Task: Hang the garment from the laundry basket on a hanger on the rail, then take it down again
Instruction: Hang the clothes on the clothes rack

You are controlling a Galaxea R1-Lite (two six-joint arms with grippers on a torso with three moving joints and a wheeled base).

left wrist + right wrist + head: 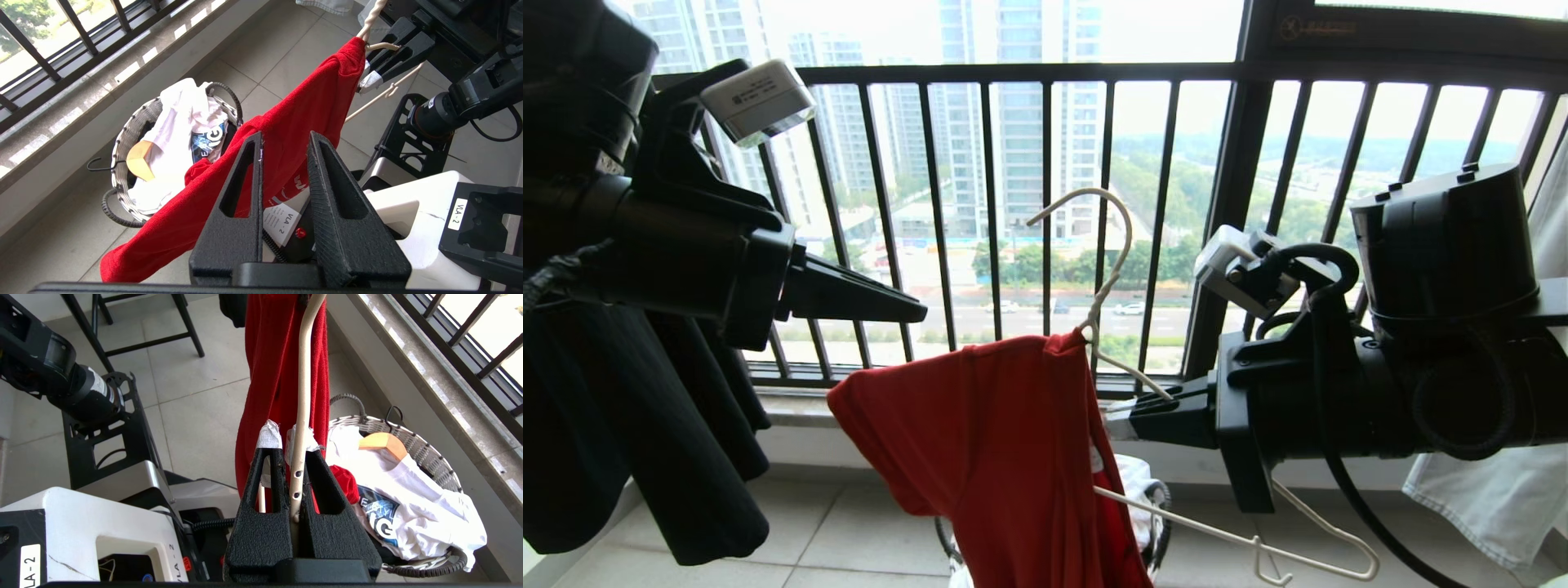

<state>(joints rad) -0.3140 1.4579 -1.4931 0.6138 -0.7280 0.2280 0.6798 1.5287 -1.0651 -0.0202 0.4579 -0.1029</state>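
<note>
The garment (pixel 996 457) drapes the hanger (pixel 1107 278) in right gripper (pixel 1123 416) fingers.

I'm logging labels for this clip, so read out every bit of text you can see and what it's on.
"VLA - 2": white sticker on the robot base.
"VLA - 2": white tag below the red garment.
"IG", partly hidden: white T-shirt in the laundry basket.
Garment's white lettering: mostly hidden.
Left wrist camera label: too small.
</note>
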